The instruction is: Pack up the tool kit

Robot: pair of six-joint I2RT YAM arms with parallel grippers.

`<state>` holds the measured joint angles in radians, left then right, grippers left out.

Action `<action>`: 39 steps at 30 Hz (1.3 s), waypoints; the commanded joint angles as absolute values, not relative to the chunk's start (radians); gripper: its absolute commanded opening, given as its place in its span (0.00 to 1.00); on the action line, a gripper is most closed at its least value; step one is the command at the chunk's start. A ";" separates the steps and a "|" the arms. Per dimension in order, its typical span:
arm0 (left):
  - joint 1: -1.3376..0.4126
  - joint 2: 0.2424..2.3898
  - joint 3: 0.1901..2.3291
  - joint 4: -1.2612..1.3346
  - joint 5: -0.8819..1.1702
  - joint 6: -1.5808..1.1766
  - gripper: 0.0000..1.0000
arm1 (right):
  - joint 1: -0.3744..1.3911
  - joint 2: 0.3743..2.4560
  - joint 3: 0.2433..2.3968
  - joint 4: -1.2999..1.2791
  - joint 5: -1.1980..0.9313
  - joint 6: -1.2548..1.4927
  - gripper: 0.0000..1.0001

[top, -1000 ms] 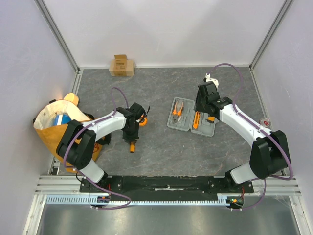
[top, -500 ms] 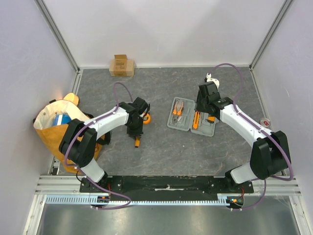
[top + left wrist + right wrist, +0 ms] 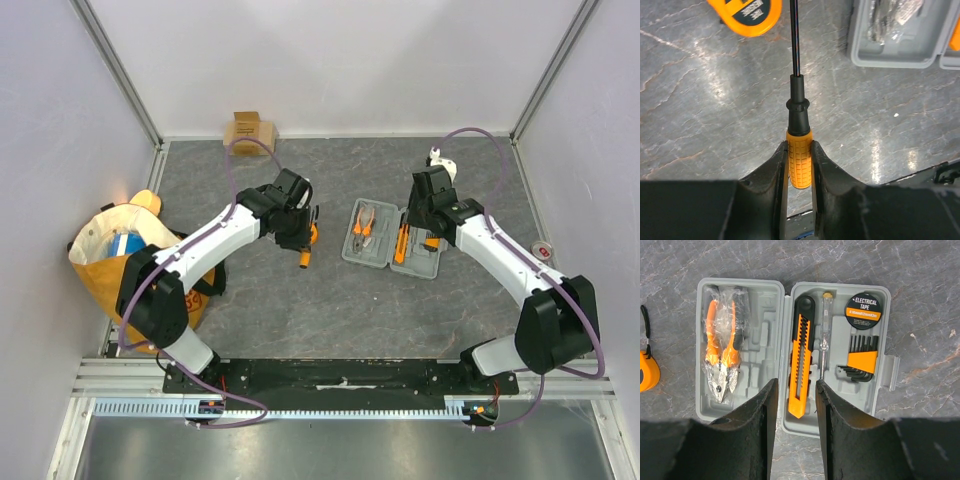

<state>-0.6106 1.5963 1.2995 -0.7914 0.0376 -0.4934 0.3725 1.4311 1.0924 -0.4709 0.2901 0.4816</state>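
L gripper [image 3: 799, 148] clamped on screwdriver [image 3: 798, 110] by its ribbed orange handle, mid-table; light, stiff, grippy, thin shaft. Open case [image 3: 785, 295] right of centre; R gripper [image 3: 796, 385] above, narrowly apart, seemingly empty.

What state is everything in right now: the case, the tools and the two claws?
case, open, lying flat
left claw, shut on the screwdriver
screwdriver, held by its orange handle
right claw, open, empty, above the case
tape measure, loose, outside the case
pliers, in clear wrap, seated in the case
knife, seated in the case
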 commanded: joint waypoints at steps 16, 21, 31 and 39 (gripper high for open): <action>-0.768 2.094 1.811 -0.571 0.304 -0.545 0.02 | 0.319 1.273 1.069 -0.546 0.439 0.486 0.43; -0.782 2.175 1.858 -0.535 0.334 -0.574 0.02 | 0.302 1.253 1.055 -0.566 0.445 0.477 0.44; -0.792 2.250 1.878 -0.526 0.206 -0.649 0.02 | 0.285 1.246 1.042 -0.574 0.434 0.468 0.43; -0.798 2.249 1.842 -0.529 0.152 -0.698 0.02 | 0.279 1.250 1.032 -0.574 0.426 0.462 0.43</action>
